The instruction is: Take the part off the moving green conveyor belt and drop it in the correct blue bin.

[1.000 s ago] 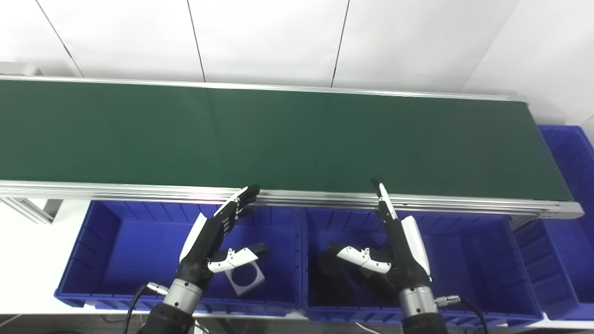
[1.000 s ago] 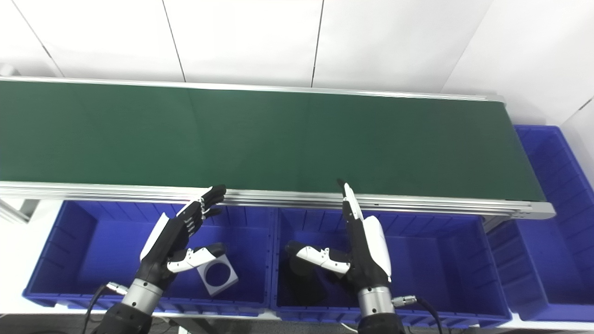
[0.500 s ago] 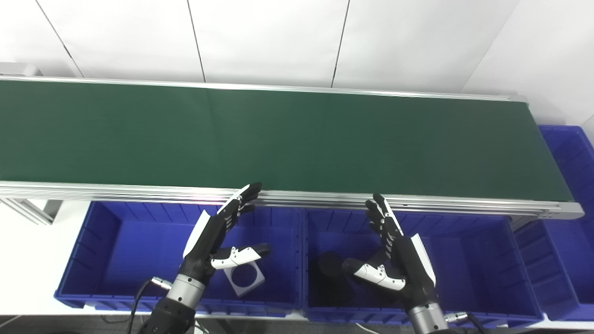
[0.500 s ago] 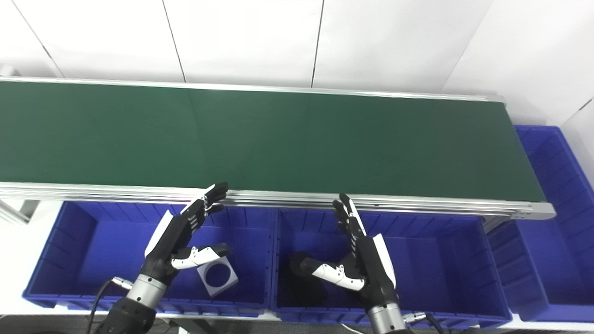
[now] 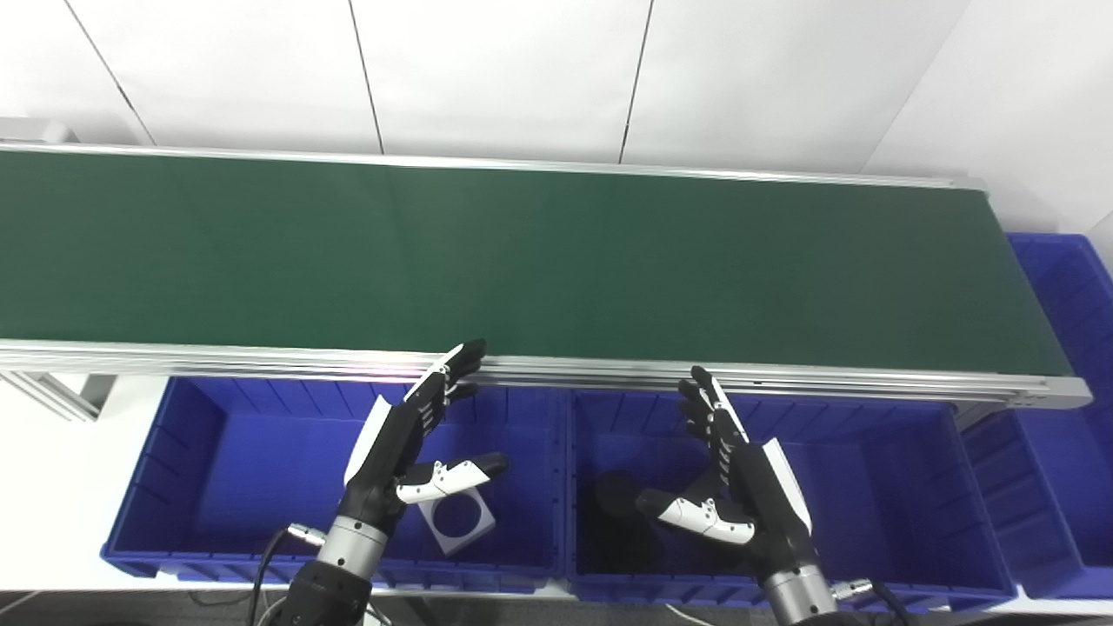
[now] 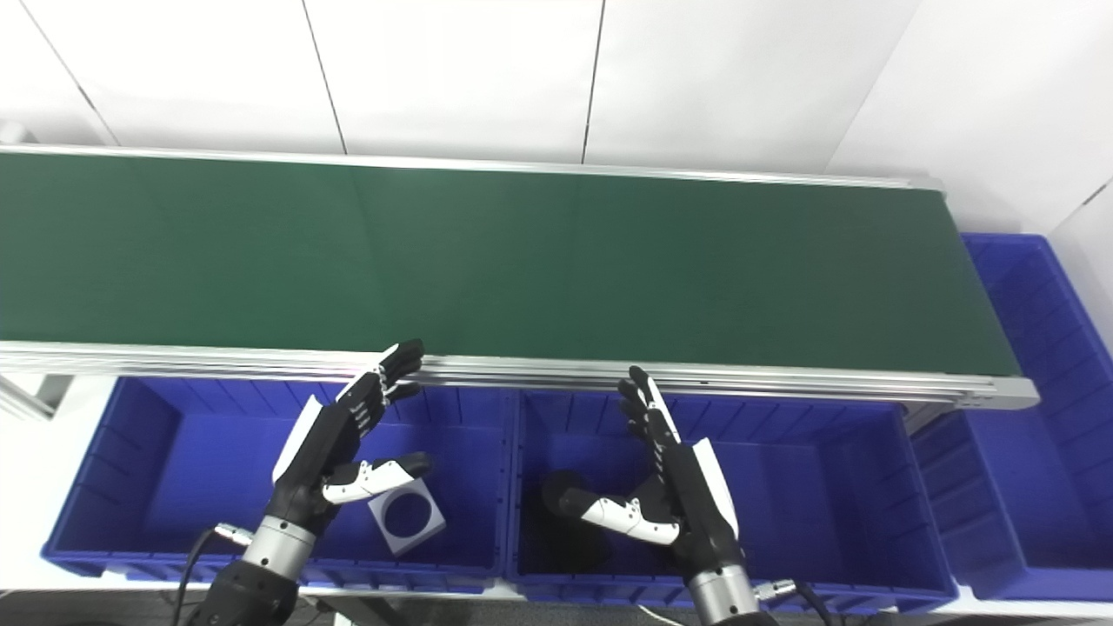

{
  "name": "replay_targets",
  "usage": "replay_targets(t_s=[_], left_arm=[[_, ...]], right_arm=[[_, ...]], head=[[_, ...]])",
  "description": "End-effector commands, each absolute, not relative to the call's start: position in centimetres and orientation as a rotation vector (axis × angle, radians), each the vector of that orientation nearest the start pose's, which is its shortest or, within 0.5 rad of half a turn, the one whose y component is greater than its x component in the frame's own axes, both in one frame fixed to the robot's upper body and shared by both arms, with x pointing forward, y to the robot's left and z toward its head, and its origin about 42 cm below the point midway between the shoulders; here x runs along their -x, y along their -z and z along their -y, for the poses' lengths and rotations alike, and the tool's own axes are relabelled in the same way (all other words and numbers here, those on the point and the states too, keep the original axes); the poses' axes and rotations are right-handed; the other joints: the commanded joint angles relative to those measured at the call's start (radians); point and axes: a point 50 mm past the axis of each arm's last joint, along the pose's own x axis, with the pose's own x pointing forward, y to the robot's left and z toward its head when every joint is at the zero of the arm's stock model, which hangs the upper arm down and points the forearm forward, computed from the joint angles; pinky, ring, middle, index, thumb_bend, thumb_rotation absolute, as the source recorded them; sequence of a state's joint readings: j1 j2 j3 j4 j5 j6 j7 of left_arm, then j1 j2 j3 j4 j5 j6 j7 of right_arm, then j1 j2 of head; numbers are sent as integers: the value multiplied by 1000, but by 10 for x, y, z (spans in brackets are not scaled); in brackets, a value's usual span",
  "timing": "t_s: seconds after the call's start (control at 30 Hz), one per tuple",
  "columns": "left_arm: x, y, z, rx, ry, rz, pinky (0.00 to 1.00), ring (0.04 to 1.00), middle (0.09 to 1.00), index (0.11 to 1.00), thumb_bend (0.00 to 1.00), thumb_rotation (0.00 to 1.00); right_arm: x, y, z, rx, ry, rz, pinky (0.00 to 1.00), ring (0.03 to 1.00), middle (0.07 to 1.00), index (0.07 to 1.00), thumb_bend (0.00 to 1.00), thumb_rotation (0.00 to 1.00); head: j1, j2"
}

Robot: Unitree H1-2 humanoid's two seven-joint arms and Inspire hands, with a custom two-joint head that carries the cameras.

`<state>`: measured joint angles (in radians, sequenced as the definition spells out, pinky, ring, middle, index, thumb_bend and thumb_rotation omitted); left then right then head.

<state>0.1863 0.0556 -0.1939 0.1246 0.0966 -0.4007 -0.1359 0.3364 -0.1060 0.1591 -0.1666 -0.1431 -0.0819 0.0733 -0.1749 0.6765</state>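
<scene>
The green conveyor belt (image 5: 556, 261) is running across the whole view w/ nothing lying on its visible surface. Below its near aluminium rail (image 5: 609, 376), two blue bins are sitting side by side, plus a third at the belt's right end (image 5: 1074, 348).

Left hand (image 5: 396, 443) is hovering over the left bin (image 5: 217, 452), fingers spread apart and holding nothing; its fingertips (image 5: 465, 355) are reaching up to the rail, thumb sticking out sideways. Just under that thumb, a grey square part w/ a round hole (image 5: 458, 522) is lying flat on the left bin's floor.

Right hand (image 5: 739, 487) is hanging over the middle bin (image 5: 887, 487), also splayed and gripping nothing, fingers pointing toward the belt, thumb angled left. A dark, roundish part (image 5: 619, 496) is sitting in the middle bin near that thumb (shape hard to make out against its shadow).
</scene>
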Motion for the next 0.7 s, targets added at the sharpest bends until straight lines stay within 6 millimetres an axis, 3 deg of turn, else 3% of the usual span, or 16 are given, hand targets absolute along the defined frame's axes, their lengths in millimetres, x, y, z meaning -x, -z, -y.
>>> replay_targets(t_s=[0.0,0.2,0.33,0.67], left_arm=[[-213,-53,-174,-106,316,171,826,904,906,877,743,469],[-213,-50,-173,-108,317,174,817,895,901,872,742,466],[-212,-47,-173,-118,313,168,810,889,898,867,741,466],[-210,-44,-171,-110,296,156,790,868,873,839,763,453]], right_arm=[[-173,-77,209,209,-186,-28,916,941,952,996,1000,444],[-173,-75,208,228,-177,-24,903,936,955,993,1000,453],[-172,-71,208,239,-167,-20,905,936,956,993,992,455],[-170,-66,208,255,-146,8,890,903,942,981,975,452]], head=[[2,-4],[4,-21],[10,-55],[17,-76]])
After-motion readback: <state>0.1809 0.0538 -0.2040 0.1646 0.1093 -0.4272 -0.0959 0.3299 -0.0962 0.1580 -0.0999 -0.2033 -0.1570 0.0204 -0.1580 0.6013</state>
